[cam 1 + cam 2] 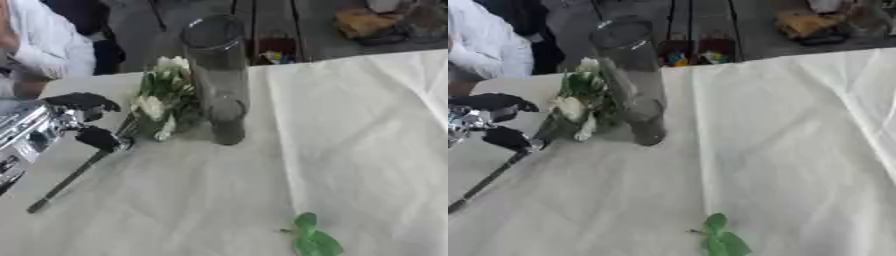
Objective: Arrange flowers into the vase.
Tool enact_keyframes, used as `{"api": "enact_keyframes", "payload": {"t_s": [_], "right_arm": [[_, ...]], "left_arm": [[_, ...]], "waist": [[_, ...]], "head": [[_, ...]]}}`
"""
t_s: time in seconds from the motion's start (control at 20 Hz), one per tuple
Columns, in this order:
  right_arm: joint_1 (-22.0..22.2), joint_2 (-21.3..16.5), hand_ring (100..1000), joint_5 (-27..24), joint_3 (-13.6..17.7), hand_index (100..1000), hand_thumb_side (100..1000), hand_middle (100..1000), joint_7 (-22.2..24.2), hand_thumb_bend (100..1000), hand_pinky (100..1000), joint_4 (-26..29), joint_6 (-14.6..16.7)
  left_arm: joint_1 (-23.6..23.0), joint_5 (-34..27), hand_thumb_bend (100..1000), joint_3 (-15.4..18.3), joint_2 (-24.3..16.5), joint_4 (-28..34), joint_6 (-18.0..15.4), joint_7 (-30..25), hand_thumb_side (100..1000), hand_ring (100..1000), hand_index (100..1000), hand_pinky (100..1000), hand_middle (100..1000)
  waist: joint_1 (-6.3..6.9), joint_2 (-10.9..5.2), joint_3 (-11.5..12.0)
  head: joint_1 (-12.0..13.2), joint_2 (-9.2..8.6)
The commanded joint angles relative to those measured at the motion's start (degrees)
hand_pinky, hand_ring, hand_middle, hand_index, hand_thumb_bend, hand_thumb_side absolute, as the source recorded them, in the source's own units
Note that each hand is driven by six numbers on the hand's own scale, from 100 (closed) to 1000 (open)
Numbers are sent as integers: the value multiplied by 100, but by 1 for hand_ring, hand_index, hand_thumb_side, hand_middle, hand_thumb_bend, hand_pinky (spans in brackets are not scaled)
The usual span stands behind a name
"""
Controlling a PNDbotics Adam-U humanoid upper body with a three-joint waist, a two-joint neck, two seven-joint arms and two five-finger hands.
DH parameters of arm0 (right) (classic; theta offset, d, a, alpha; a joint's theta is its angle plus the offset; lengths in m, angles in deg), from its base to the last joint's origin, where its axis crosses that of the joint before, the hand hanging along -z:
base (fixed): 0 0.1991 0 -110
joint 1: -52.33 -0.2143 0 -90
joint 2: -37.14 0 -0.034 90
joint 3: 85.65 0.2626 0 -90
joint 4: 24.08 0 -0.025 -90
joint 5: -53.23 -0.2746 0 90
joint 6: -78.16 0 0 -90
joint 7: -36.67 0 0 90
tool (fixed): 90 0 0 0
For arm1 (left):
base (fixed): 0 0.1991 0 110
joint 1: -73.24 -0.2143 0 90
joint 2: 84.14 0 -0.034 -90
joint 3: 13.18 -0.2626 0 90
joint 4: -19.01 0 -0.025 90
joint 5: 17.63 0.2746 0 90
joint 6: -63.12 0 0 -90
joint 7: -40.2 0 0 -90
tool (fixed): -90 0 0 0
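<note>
Glass vase (217,80): upright on the white tablecloth (350,150), no stems inside. White flower bunch (164,100): outside the vase, blooms beside it, stem near the left hand (87,120). Loose green leaves (313,239) lie near the front edge; judged barely begun.

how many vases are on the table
1. The clear glass vase stands upright near the table's far edge, just right of the white flowers near the left robot hand.

Left hand (87,120) at left edge, fingers (103,139) (black) spread apart
</note>
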Motion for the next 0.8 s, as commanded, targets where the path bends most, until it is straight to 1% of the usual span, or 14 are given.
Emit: {"api": "enact_keyframes", "payload": {"t_s": [0.05,0.2,0.4,0.7,0.8], "right_arm": [[-75,-88,728,-25,8,764,986,518,25,100,645,99,4],[-80,-84,728,-30,9,764,986,518,29,100,646,99,7],[-74,-81,730,-37,2,764,985,516,46,100,647,99,3],[-79,-75,731,-58,-11,765,985,515,74,100,648,99,10],[-77,-72,731,-65,-17,765,984,515,88,100,648,99,10]], "left_arm": [[119,123,332,45,-54,-99,623,-651,631,888,953,879,897],[141,120,372,46,27,-234,591,-655,648,893,956,882,902],[161,57,375,38,92,-354,554,-648,650,896,957,885,904],[204,80,391,72,224,-635,546,-577,663,900,963,890,909],[222,123,386,92,260,-733,533,-542,655,900,963,893,909]], "waist": [[-11,-83,-15],[-11,-68,-38],[-4,-47,-54],[2,-27,-78],[7,-20,-86]], "head": [[40,-91],[61,-114],[80,-113],[91,-139],[98,-143]]}}
